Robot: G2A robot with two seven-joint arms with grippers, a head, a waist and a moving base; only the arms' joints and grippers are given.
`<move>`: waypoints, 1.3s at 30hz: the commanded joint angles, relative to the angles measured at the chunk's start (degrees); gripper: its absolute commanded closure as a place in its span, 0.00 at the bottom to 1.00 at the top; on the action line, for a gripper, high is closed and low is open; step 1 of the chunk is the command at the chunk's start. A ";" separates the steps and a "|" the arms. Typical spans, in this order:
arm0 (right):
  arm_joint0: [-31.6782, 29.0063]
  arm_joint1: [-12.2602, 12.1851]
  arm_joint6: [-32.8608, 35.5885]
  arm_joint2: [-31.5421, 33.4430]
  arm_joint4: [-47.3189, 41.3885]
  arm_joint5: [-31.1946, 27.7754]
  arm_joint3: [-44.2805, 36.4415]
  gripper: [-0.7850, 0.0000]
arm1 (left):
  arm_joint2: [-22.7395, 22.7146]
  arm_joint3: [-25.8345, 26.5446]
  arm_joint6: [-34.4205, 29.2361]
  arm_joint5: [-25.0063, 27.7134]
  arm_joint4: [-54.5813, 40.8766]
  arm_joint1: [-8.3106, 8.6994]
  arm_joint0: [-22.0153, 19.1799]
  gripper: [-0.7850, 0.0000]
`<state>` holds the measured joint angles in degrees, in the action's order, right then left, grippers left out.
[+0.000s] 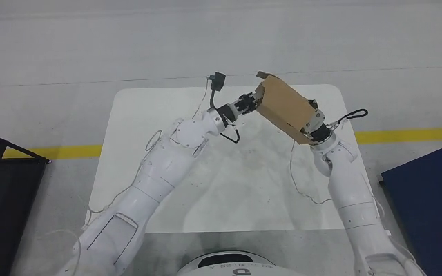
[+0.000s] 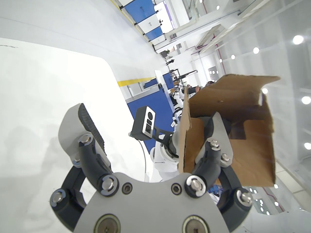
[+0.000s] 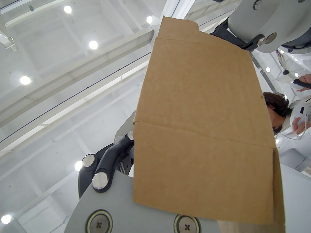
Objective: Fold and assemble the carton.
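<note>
We are seeing carton (image 1: 283,107) hanging raised over far right part of table (image 1: 138,138), angled, clear of tabletop, one end gaping open. We are reading left gripper (image 2: 148,112) as released: jaws spread wide, one finger (image 2: 216,132) sitting in carton's open end beside loose flap, other finger standing clear outside. Right gripper (image 1: 309,128) is grasping carton's opposite end, nearer table's right edge, with brown panel running straight out over its palm. Yellow floor line (image 1: 69,150) is running past table's left side.
</note>
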<state>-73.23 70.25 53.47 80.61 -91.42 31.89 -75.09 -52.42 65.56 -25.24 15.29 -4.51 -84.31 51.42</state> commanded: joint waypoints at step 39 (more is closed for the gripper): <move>-1.34 0.38 1.37 0.23 -2.11 1.11 -0.46 1.00 | 0.75 -7.36 -4.59 3.61 -2.72 -1.53 -1.90 0.00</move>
<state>-74.57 70.63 54.84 80.84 -93.53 33.01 -75.55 -51.61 57.93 -29.93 18.61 -7.16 -85.83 49.43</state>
